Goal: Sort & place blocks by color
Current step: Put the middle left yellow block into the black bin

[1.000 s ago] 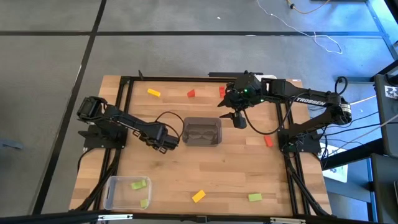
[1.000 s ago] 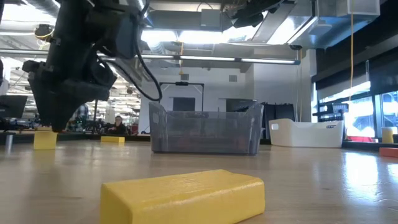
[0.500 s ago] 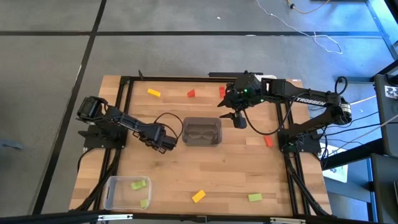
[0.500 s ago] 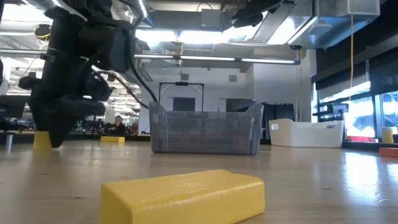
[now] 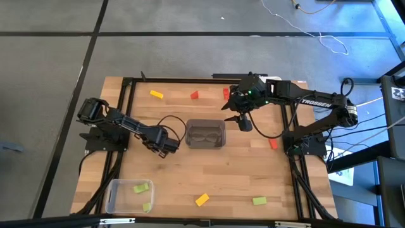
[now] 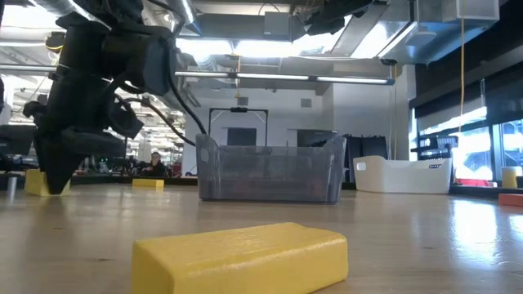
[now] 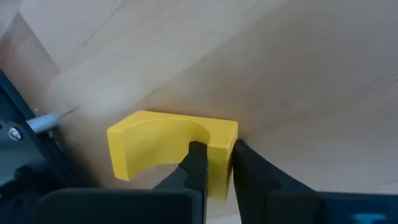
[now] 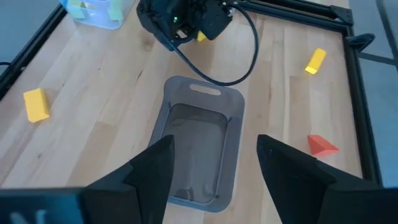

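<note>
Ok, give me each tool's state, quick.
Left tool: shut on a yellow block, low over the table.
Right tool: open, holding nothing, above the grey bin.

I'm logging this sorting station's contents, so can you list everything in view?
yellow blocks: three; one near the far edge, one near the front edge, one in the left gripper.
red blocks: three; two near the far edge, one at the right side.
green blocks: three; two in the clear bin, one front right.
grey bin: one, table centre.
clear bin: one, front left corner.
white bin: one, behind the grey bin.
left gripper: shut on a yellow block, left of the grey bin.
right gripper: open, by the grey bin's right end.
</note>
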{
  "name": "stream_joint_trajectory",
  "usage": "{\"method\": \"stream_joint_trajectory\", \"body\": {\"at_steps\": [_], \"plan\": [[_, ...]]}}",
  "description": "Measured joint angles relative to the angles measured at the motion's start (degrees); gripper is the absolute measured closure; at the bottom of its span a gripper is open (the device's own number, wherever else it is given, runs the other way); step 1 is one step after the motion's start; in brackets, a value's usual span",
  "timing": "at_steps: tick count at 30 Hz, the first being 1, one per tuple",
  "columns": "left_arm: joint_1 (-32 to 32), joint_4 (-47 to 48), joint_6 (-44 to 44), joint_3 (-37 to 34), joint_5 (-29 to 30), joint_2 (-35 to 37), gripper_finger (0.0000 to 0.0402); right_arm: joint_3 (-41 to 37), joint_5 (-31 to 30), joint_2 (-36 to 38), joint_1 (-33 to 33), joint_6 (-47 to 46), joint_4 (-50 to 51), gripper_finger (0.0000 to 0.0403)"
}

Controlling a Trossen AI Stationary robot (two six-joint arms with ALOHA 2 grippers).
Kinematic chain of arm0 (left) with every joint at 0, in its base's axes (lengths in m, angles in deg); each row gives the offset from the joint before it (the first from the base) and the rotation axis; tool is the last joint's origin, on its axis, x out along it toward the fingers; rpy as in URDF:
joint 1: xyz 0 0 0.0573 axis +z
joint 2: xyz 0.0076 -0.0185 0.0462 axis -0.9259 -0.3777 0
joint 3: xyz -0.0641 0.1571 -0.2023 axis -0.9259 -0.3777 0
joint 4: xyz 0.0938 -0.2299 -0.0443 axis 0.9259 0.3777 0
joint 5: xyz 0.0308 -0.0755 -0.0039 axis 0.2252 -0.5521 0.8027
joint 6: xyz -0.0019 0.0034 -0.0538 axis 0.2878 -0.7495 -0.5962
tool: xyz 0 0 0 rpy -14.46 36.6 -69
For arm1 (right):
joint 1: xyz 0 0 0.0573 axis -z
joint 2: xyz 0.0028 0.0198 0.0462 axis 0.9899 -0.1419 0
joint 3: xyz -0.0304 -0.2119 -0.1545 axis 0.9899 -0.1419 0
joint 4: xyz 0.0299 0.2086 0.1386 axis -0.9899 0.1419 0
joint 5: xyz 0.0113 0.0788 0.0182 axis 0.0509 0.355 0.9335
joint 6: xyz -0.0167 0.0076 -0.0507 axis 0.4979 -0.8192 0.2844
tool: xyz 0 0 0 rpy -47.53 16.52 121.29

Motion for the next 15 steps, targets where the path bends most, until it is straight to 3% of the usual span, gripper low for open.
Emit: {"method": "stream_joint_trajectory", "body": {"at_steps": [15], "plan": [[-0.04,1.38,10.41,9.59,2.59,-0.30,0.0372,0.00,2.12,0.00,-0.01,2.56,6.73,0.0173]]}}
